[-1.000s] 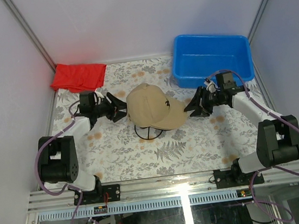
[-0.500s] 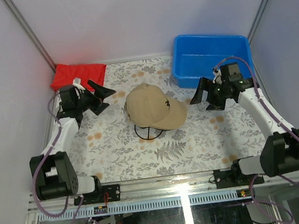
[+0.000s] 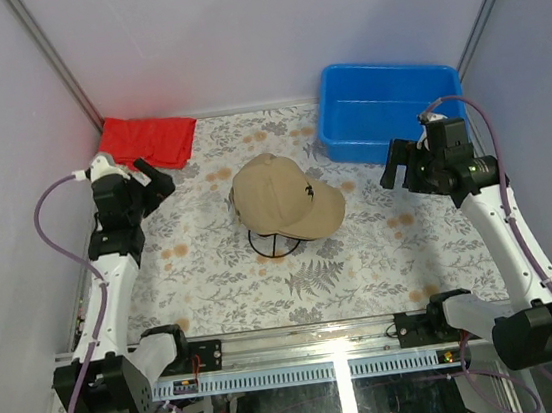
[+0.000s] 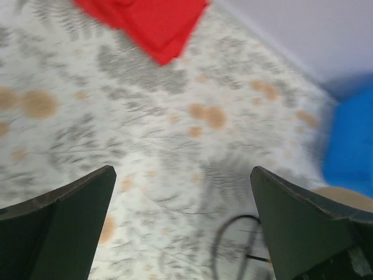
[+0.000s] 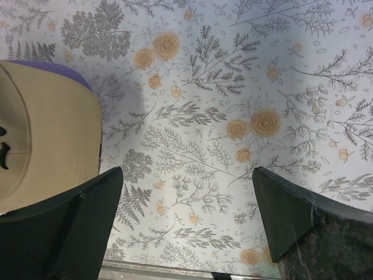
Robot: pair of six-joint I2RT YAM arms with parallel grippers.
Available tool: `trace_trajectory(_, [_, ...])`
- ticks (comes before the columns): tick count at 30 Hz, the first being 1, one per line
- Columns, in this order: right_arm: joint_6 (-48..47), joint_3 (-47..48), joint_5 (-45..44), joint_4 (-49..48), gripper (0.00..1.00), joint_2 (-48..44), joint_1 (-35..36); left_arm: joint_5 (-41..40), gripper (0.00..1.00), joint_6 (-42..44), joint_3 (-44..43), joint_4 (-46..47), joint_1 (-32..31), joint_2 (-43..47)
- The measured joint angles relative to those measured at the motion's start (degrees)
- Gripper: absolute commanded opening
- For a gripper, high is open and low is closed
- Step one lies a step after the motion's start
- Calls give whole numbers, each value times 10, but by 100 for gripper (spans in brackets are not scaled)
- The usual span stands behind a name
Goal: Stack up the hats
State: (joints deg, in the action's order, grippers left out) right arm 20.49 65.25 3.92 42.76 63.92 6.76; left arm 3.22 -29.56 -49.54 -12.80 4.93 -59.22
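Note:
A tan hat [image 3: 280, 201] sits on top of a black wire stand [image 3: 273, 243] in the middle of the table, brim pointing front right. In the right wrist view the tan hat's brim [image 5: 46, 140] shows at the left, with a lavender edge [image 5: 55, 67] of another hat peeking out under it. My left gripper [image 3: 155, 179] hangs open well left of the hats, near the red cloth. My right gripper [image 3: 399, 164] hangs open to their right, by the blue bin. Both wrist views, left gripper [image 4: 182, 170] and right gripper [image 5: 187, 170], show tablecloth between the fingers, the left one also part of the black wire stand.
A flat red cloth [image 3: 147, 140] lies at the back left corner. A blue bin [image 3: 390, 107] stands at the back right. The floral tablecloth [image 3: 363, 256] covers the table. Grey walls close in the left, right and back sides.
Both arms have drawn back from the tan hat, the left one out to the left, the right one out to the right, and both grippers' jaws have spread wider. The hat has stayed in place.

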Motion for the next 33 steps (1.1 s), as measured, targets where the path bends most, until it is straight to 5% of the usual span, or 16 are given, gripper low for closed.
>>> trace_trajectory(8, [-2,-22,11,-9,99,1,0,-48,100,160,152,29,3,-58])
trace_trajectory(19, [-2,-50,16,-45,99,2,0,-45,100,191,260,128,3,-31])
trace_trajectory(29, [-16,-146,76,-140,99,13,0,-65,100,214,410,200,-22,231])
trace_trajectory(33, [-33,-170,121,-163,99,47,1,-104,100,206,420,201,-23,270])
